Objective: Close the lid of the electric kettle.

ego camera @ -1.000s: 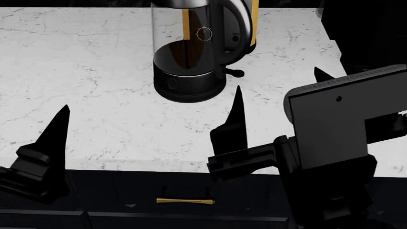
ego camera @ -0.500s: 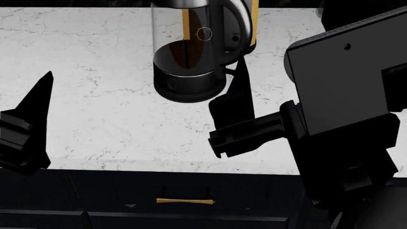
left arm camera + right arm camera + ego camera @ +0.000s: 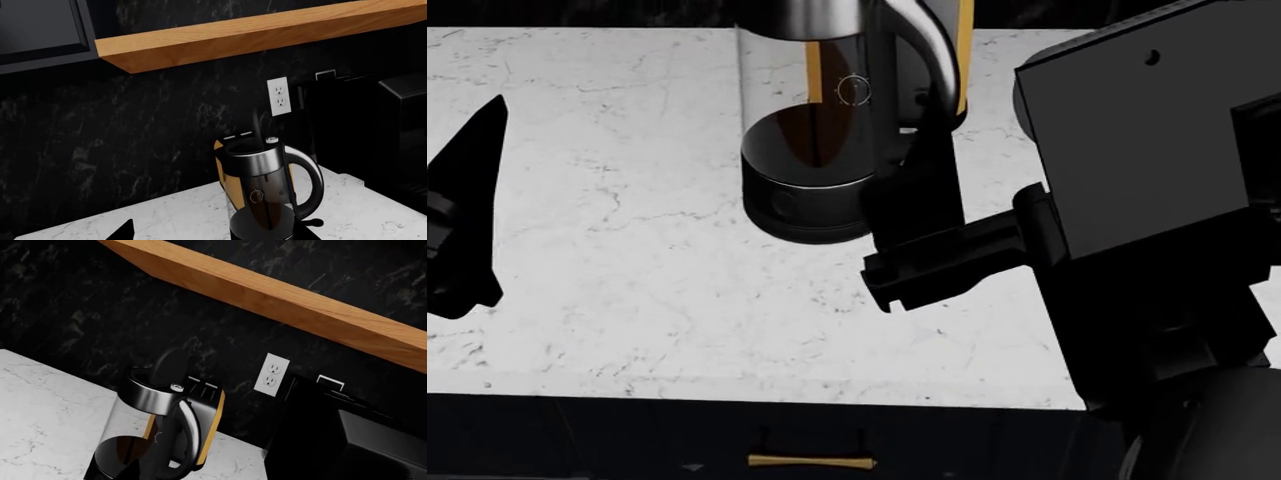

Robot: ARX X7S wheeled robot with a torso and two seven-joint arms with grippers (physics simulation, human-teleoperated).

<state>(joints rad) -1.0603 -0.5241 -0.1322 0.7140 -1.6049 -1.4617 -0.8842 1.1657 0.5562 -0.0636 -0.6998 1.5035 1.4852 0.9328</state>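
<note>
Right gripper [image 3: 924, 215], whose spread I cannot tell, hangs empty beside the electric kettle [image 3: 827, 130], its lid [image 3: 167, 367] standing upright.

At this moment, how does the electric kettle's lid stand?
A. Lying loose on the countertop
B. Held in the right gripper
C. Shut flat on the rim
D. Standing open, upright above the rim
D. In the right wrist view the lid stands upright above the open rim of the electric kettle; the left wrist view shows it edge-on, raised at the back of the rim, with no gripper touching it.
</note>
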